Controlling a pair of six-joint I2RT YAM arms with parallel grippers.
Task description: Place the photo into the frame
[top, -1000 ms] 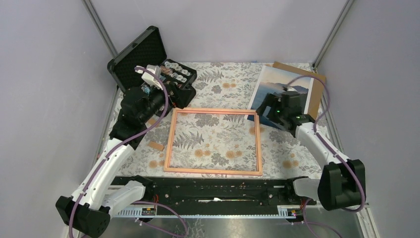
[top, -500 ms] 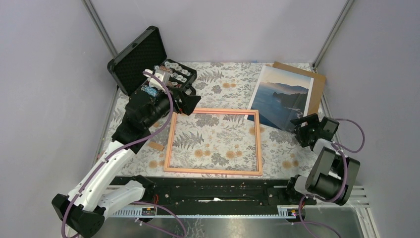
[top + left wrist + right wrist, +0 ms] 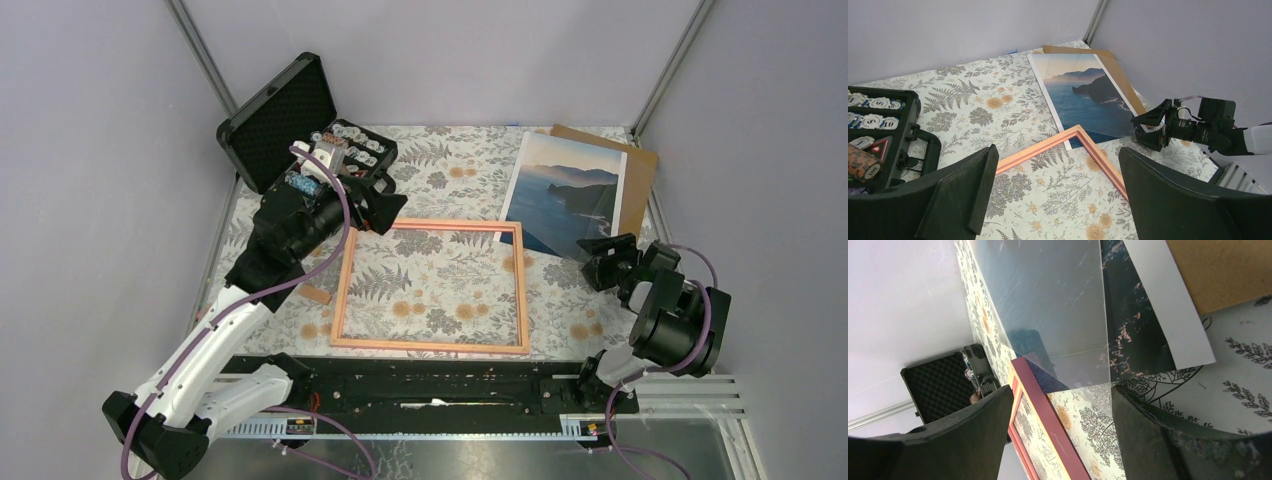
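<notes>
Right arm now back from above photo (image 3: 570, 195). Right gripper (image 3: 592, 262) low at photo's near edge, jaws apart, empty. Left gripper (image 3: 388, 212) wide open, empty, over frame (image 3: 450, 223) far-left corner. Photo lies on brown board (image 3: 645, 185), corner touching frame. Pinch thin edge only, lift gently.

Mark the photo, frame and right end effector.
photo (image 3: 568, 195): top view, middle of the print.
frame (image 3: 430, 346): top view, near rail of its border.
right end effector (image 3: 592, 264): top view, midway between its fingertips.

Left arm (image 3: 215, 335) and right arm (image 3: 672, 328) — white links, black joint housings, purple cables (image 3: 346, 210) looped alongside.
</notes>
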